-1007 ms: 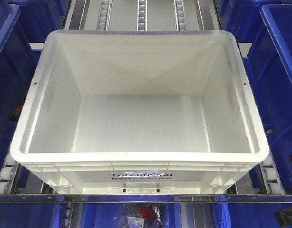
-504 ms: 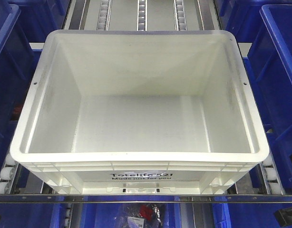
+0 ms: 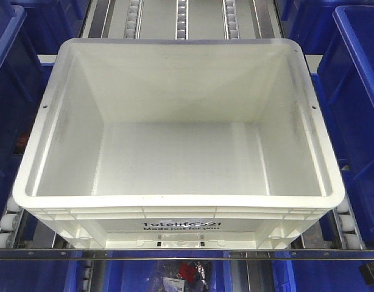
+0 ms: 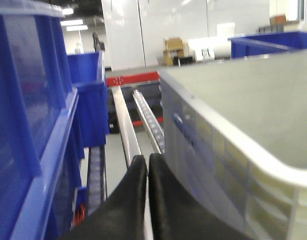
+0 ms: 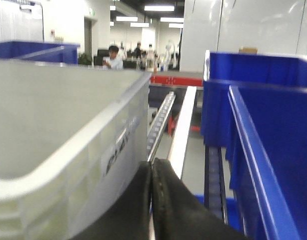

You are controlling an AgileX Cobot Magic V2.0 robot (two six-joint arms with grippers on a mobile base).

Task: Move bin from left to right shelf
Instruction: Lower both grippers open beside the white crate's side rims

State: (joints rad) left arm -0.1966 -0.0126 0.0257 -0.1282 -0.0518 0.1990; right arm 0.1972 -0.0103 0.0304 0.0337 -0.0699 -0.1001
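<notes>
On steel rollers (image 3: 181,18), ribbed-rimmed white plastic bin (image 3: 181,201).

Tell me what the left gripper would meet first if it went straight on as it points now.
Nothing close. The left gripper points along the gap between the bin and the blue bins, above the metal rail. The red crossbar far ahead may come first; depth is unclear.

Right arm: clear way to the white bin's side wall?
Likely yes: the right gripper, shut, sits in the gap beside the bin with nothing between; the blue bin flanks its other side.
</notes>
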